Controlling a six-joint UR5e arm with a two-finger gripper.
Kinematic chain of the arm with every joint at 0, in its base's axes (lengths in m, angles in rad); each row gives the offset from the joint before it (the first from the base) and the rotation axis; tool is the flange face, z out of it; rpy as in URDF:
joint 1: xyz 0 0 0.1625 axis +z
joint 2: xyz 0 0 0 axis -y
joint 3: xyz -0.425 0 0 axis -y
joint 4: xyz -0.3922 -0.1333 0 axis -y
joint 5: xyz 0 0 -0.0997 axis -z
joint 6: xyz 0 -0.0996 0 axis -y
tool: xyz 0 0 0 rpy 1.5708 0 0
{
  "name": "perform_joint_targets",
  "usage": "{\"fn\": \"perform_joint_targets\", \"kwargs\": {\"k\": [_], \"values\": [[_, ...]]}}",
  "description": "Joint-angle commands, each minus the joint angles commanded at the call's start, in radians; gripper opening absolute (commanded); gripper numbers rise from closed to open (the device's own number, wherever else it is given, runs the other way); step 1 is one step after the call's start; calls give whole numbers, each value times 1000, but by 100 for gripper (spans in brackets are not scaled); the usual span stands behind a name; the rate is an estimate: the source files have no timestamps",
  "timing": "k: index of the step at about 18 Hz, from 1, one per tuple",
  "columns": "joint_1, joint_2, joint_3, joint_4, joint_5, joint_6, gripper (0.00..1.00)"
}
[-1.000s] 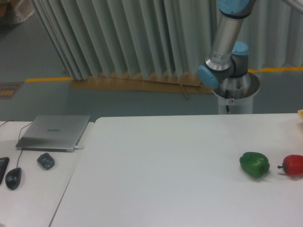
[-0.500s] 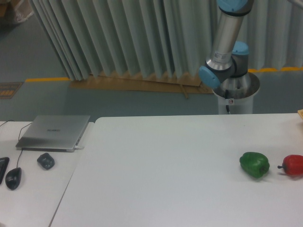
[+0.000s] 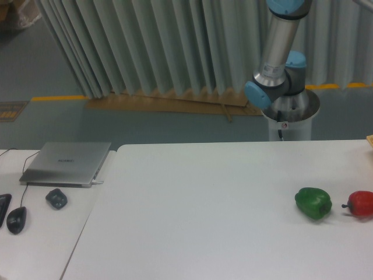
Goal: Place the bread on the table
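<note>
The large white table (image 3: 204, 204) fills the lower part of the camera view. I cannot make out the bread. A pale tan sliver (image 3: 370, 140) pokes in at the right edge, on the table's far side, and is cropped too much to identify. Only the arm's base and its grey and blue lower links (image 3: 278, 55) show behind the table, rising out of the top of the frame. The gripper is out of view.
A green pepper (image 3: 313, 203) and a red pepper (image 3: 361, 204) lie near the table's right edge. The narrower desk on the left carries a closed laptop (image 3: 67, 163), two mice (image 3: 56, 198) (image 3: 16, 220) and a dark item at its edge.
The arm's upright link has shifted very slightly. Nothing on the table has moved.
</note>
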Motion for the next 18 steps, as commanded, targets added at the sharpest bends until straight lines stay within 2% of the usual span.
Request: {"fn": "perform_joint_targets", "kwargs": {"k": [4, 9, 12, 18], "values": [[-6, -8, -32, 14, -9, -3, 100], [21, -9, -28, 18, -9, 14, 100], [28, 1, -21, 73, -24, 60, 100], [51, -6, -32, 127, -43, 58, 100]]}}
